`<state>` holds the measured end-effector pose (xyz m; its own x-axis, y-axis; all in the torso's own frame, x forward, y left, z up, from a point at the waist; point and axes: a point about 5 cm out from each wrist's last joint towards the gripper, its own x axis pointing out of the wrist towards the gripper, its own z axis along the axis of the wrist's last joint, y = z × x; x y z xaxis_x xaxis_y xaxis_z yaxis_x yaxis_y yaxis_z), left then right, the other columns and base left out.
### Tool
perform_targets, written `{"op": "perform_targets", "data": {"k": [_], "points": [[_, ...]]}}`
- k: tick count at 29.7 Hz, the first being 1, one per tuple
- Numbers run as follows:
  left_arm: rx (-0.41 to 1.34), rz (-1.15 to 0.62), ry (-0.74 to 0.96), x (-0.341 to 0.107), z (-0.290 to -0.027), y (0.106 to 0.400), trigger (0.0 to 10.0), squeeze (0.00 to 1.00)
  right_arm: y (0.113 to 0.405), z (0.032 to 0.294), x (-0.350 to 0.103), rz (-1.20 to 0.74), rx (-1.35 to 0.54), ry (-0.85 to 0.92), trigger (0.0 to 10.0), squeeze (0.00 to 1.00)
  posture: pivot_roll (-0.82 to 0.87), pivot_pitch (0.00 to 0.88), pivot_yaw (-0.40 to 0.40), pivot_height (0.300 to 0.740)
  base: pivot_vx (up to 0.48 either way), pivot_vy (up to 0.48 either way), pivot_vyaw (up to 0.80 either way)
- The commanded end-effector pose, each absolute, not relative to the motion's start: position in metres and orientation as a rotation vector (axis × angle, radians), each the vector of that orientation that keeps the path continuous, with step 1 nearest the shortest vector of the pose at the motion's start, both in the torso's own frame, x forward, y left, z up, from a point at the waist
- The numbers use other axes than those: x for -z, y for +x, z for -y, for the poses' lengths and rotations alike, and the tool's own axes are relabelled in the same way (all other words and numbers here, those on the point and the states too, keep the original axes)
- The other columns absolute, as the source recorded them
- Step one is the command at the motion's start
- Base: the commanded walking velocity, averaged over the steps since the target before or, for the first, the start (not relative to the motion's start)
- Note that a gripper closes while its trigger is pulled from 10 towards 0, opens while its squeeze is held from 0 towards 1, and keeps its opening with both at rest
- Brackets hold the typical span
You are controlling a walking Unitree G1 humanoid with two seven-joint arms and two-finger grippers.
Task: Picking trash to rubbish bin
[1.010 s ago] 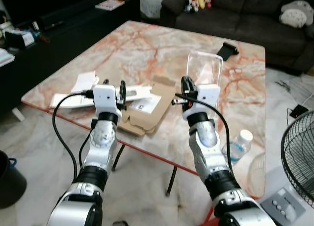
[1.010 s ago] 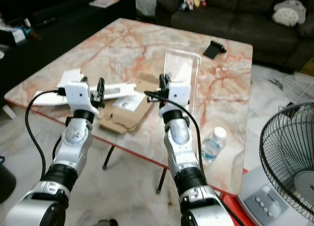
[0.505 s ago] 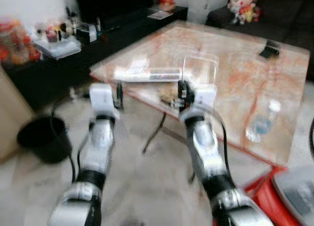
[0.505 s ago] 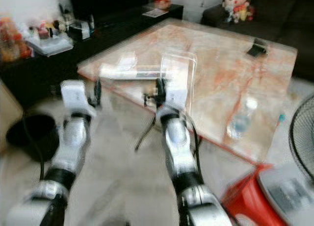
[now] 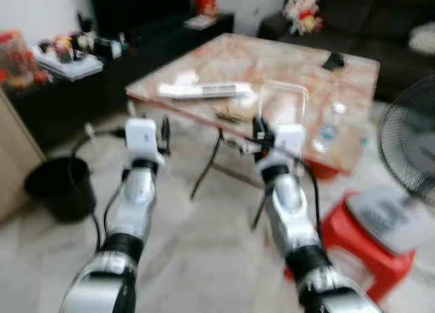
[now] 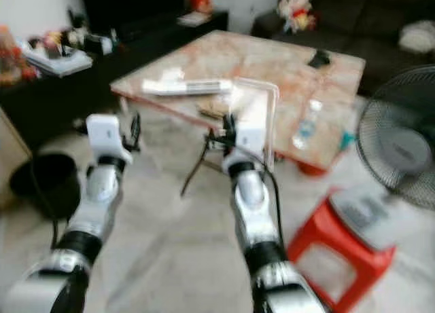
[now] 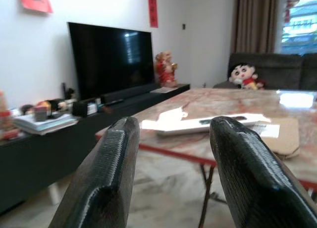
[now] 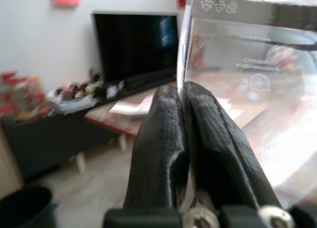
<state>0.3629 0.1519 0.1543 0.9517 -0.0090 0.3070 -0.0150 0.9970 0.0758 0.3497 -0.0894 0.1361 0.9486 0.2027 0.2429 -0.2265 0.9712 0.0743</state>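
Observation:
My right gripper (image 5: 258,128) is held up in front of me, shut on the edge of a clear plastic container (image 5: 283,104) that stands upright above it. In the right wrist view the two fingers (image 8: 163,129) pinch the container's wall (image 8: 247,79). My left gripper (image 5: 164,132) is raised beside it, open with nothing between its fingers (image 7: 111,159). A black rubbish bin (image 5: 60,188) stands on the floor to my left, near a dark cabinet. The bin's rim (image 8: 22,208) also shows low in the right wrist view.
The marble table (image 5: 292,58) ahead carries white papers (image 5: 204,90), flattened cardboard (image 5: 234,111) and a water bottle (image 5: 329,126). A red stool (image 5: 360,248) and a fan (image 5: 408,140) stand to the right. A TV (image 7: 111,60) on a black cabinet lies left.
The camera has turned left and backed off the table, so the bin, stool and floor have come into view. Both arms keep their raised pose; the right still holds the container.

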Motion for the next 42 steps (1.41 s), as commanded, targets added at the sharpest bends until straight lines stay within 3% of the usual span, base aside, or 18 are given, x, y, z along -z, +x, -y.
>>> {"op": "perform_targets", "data": {"k": [1,4,7,8,13,14,15,20,26,30,36,42], "points": [[-0.012,0.228,0.091,-0.139,-0.160,0.362,10.0,0.00,0.346,0.091,-0.116,0.144,-0.232,0.083,10.0,0.00,-0.02,0.000,-0.017,0.740,0.000,0.000,0.00],[-0.013,0.200,0.095,-0.134,-0.162,0.361,10.0,0.00,0.345,0.093,-0.109,0.110,-0.232,0.087,10.0,0.00,-0.02,0.000,-0.017,0.740,0.000,0.000,0.00],[-0.055,-0.040,0.022,-0.087,-0.180,0.349,10.0,0.00,0.320,0.125,-0.043,-0.177,-0.175,0.071,10.0,0.00,-0.03,0.000,-0.015,0.740,0.000,0.000,0.00],[-0.055,-0.040,0.022,-0.087,-0.180,0.349,10.0,0.00,0.320,0.125,-0.043,-0.177,-0.175,0.071,10.0,0.00,-0.03,0.000,-0.015,0.740,0.000,0.000,0.00],[-0.072,-0.303,-0.007,-0.033,-0.194,0.319,10.0,0.00,0.270,0.158,0.022,-0.516,-0.046,0.097,10.0,0.00,-0.04,0.000,-0.006,0.740,0.000,0.000,0.00],[-0.072,-0.303,-0.007,-0.033,-0.194,0.319,10.0,0.00,0.270,0.158,0.022,-0.516,-0.046,0.097,10.0,0.00,-0.04,0.000,-0.006,0.740,0.000,0.000,0.00],[-0.057,-0.440,0.048,-0.008,-0.195,0.300,10.0,0.00,0.245,0.162,0.045,-0.652,-0.026,0.103,10.0,0.00,-0.04,0.000,-0.006,0.740,0.000,0.000,0.00],[-0.077,-0.636,0.111,0.027,-0.201,0.265,10.0,0.00,0.204,0.166,0.074,-0.843,0.026,0.099,10.0,0.00,-0.04,0.000,-0.003,0.740,0.000,0.000,0.00],[-0.098,-0.808,0.155,0.057,-0.209,0.224,10.0,0.00,0.182,0.168,0.085,-0.915,0.069,0.121,10.0,0.00,-0.05,0.000,-0.002,0.740,0.000,0.000,0.00],[-0.249,-0.850,-0.007,0.065,-0.222,0.207,10.0,0.00,0.174,0.168,0.089,-0.940,0.045,0.112,10.0,0.00,-0.05,0.000,-0.006,0.740,0.000,0.000,0.00],[-0.258,-0.875,-0.005,0.068,-0.227,0.201,10.0,0.00,0.180,0.173,0.086,-0.919,0.058,0.088,10.0,0.00,-0.05,0.000,-0.011,0.740,0.000,0.000,0.00],[-0.210,-0.874,0.065,0.066,-0.223,0.206,10.0,0.00,0.189,0.170,0.082,-0.899,0.071,0.102,10.0,0.00,-0.05,0.000,-0.010,0.740,0.000,0.000,0.80]]}}
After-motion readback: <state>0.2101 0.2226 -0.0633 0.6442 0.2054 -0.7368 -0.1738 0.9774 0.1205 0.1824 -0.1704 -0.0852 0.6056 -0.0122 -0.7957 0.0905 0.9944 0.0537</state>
